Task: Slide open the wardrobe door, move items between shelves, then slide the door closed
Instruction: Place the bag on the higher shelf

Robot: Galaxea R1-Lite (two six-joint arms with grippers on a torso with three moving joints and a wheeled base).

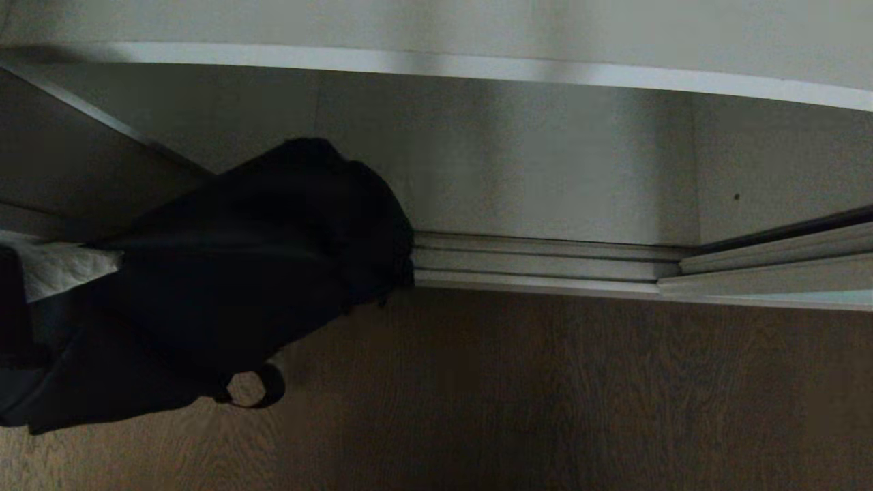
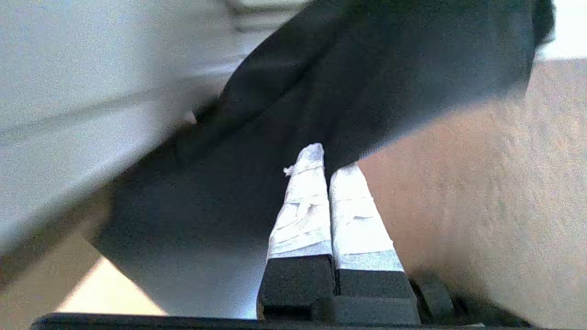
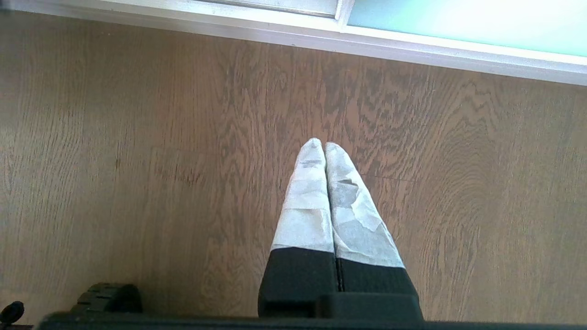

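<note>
A soft black bag (image 1: pixel 259 273) hangs at the left in the head view, in front of the wardrobe's open bottom compartment and above the wooden floor. My left gripper (image 1: pixel 112 258) comes in from the left edge with its white-taped fingers against the bag. In the left wrist view the left gripper (image 2: pixel 328 160) is shut, its tips pinching the black bag's fabric (image 2: pixel 367 68). A white shelf (image 1: pixel 477 68) runs across above the bag. My right gripper (image 3: pixel 324 145) hangs shut and empty over the floor, near the frosted pale green sliding door (image 3: pixel 458 23). The houndstooth bag is out of view.
A ribbed silver floor track (image 1: pixel 545 262) runs along the wardrobe's base, to the right of the bag. Brown wooden floor (image 1: pixel 545 395) fills the foreground. The grey back wall (image 1: pixel 511 157) of the compartment stands behind the bag.
</note>
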